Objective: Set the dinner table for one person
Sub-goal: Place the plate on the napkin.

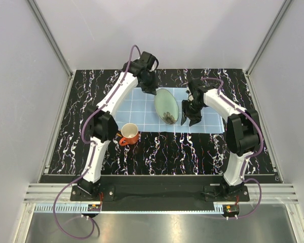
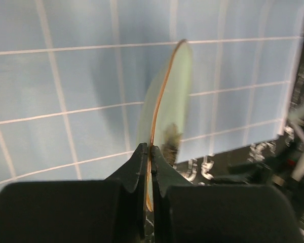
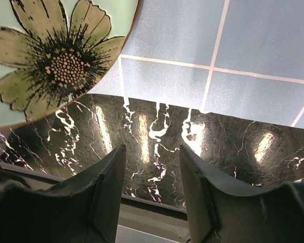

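Note:
A pale green plate (image 1: 166, 105) with a dark flower painted on it hangs tilted on edge over the light blue gridded placemat (image 1: 137, 109). My left gripper (image 1: 151, 87) is shut on the plate's far rim; in the left wrist view its black fingers (image 2: 142, 167) pinch the brown-edged rim of the plate (image 2: 175, 101). My right gripper (image 1: 188, 119) stands open just right of the plate, nothing between its fingers (image 3: 109, 182), above the black marble dinner table (image 3: 157, 136). The flower plate (image 3: 55, 55) fills the upper left of the right wrist view.
An orange cup (image 1: 129, 133) with a white inside stands on the dinner table (image 1: 157, 152) at the placemat's near left corner. Grey walls enclose the table on three sides.

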Available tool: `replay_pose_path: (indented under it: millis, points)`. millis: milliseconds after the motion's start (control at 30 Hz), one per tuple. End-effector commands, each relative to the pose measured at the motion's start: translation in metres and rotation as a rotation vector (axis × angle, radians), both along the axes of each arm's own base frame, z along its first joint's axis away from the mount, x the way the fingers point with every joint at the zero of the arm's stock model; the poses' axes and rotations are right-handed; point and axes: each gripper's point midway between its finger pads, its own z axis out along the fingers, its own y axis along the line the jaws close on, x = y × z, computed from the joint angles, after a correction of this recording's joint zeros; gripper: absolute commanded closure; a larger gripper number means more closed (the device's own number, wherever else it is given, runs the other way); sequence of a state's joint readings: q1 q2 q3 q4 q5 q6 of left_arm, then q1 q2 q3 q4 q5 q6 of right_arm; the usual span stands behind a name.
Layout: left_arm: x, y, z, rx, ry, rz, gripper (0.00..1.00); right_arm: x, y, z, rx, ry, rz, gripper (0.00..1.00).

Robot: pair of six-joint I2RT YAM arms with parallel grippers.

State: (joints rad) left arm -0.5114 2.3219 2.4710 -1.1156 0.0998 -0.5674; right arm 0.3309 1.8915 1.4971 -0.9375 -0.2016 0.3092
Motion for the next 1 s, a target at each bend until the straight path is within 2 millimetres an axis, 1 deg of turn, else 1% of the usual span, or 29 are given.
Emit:
replay_pose_path:
  millis: [0, 33, 100, 133, 267, 300, 367, 400, 567, 833, 867, 900, 933, 967]
  points:
    - [0.003, 0.029, -0.030, 0.097, 0.059, 0.069, 1.00, -0.002, 0.001, 0.013, 0.031, -0.028, 0.005, 0.47]
    - [0.004, 0.034, -0.033, 0.116, 0.063, 0.084, 1.00, -0.003, 0.001, 0.012, 0.031, -0.023, 0.006, 0.46]
    - [0.001, 0.037, -0.038, 0.129, 0.079, 0.093, 1.00, -0.005, 0.002, 0.010, 0.037, -0.011, 0.005, 0.46]
    - [0.002, 0.043, -0.041, 0.163, 0.076, 0.111, 1.00, -0.006, 0.002, 0.009, 0.035, -0.008, 0.003, 0.46]
    - [-0.005, 0.051, -0.051, 0.200, 0.097, 0.115, 1.00, -0.006, 0.002, 0.008, 0.036, -0.001, 0.002, 0.47]
    - [-0.004, 0.052, -0.051, 0.205, 0.091, 0.119, 1.00, -0.007, 0.002, 0.008, 0.036, 0.001, 0.002, 0.47]
    - [-0.007, 0.053, -0.052, 0.212, 0.090, 0.113, 1.00, -0.006, 0.003, 0.007, 0.038, 0.001, 0.004, 0.47]
    - [-0.005, 0.052, -0.052, 0.212, 0.077, 0.111, 1.00, -0.007, 0.003, 0.007, 0.038, 0.007, 0.003, 0.46]
    - [-0.009, 0.051, -0.053, 0.219, 0.077, 0.099, 1.00, -0.005, 0.005, 0.006, 0.043, 0.013, 0.003, 0.47]
    - [-0.008, 0.052, -0.041, 0.213, 0.047, 0.102, 1.00, 0.000, 0.005, 0.008, 0.040, -0.008, -0.008, 0.46]
    - [-0.009, 0.057, -0.038, 0.227, 0.037, 0.113, 1.00, 0.001, 0.004, 0.009, 0.038, -0.016, -0.008, 0.45]
    - [-0.010, 0.061, -0.035, 0.237, 0.027, 0.118, 0.99, 0.005, 0.005, 0.010, 0.038, -0.033, -0.006, 0.45]
    - [-0.010, 0.067, -0.032, 0.249, 0.017, 0.134, 0.94, 0.009, 0.004, 0.011, 0.032, -0.048, -0.007, 0.45]
    - [-0.014, 0.078, -0.025, 0.273, 0.002, 0.167, 0.88, 0.017, 0.005, 0.012, 0.031, -0.080, -0.007, 0.44]
